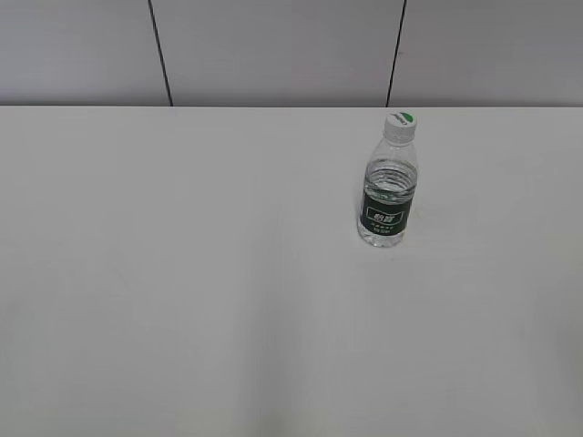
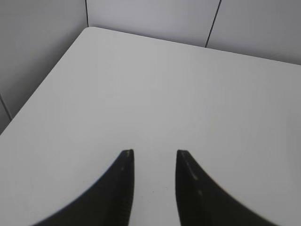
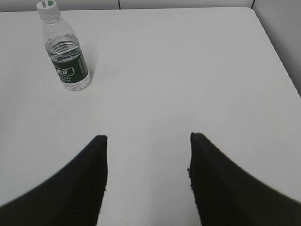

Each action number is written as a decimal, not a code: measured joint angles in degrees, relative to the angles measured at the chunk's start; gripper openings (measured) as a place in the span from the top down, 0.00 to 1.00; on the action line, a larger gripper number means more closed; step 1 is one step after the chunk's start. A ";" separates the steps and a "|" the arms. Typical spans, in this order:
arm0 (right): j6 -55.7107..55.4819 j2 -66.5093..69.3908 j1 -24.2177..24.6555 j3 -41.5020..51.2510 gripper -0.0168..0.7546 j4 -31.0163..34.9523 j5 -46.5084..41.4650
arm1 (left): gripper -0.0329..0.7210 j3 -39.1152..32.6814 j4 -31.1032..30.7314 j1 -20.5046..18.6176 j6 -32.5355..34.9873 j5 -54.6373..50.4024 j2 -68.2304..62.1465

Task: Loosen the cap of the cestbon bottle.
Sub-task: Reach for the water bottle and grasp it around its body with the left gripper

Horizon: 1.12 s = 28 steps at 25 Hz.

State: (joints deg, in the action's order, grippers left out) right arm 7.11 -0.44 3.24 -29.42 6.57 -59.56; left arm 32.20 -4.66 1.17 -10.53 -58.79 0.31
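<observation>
White surface, one cestbon bottle (image 1: 390, 187) standing upright, both my pincers spread and holding nothing.

Clear plastic with a dark green label band, the bottle stands right of centre toward the far edge of the surface (image 1: 182, 273), its white cap (image 1: 400, 126) with the green mark on top seated on the neck. My right pincer (image 3: 148, 137) hangs spread wide over bare surface, the bottle well apart from it at the upper left of its view. My left pincer (image 2: 154, 151) is parted more narrowly, over bare surface near a rounded corner.
</observation>
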 joint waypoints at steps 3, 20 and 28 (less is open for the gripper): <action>0.00 0.00 0.00 0.00 0.42 0.00 0.00 | 0.64 0.00 0.00 0.00 0.00 0.00 0.00; -0.05 0.00 0.00 0.00 0.42 0.00 0.05 | 0.64 0.00 0.00 0.00 0.00 0.00 0.00; -0.05 0.00 0.00 0.00 0.42 0.00 0.05 | 0.64 0.00 0.00 0.00 0.00 0.00 0.00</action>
State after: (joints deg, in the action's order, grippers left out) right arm 7.06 -0.44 3.24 -29.42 6.57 -59.51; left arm 32.20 -4.66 1.17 -10.53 -58.79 0.31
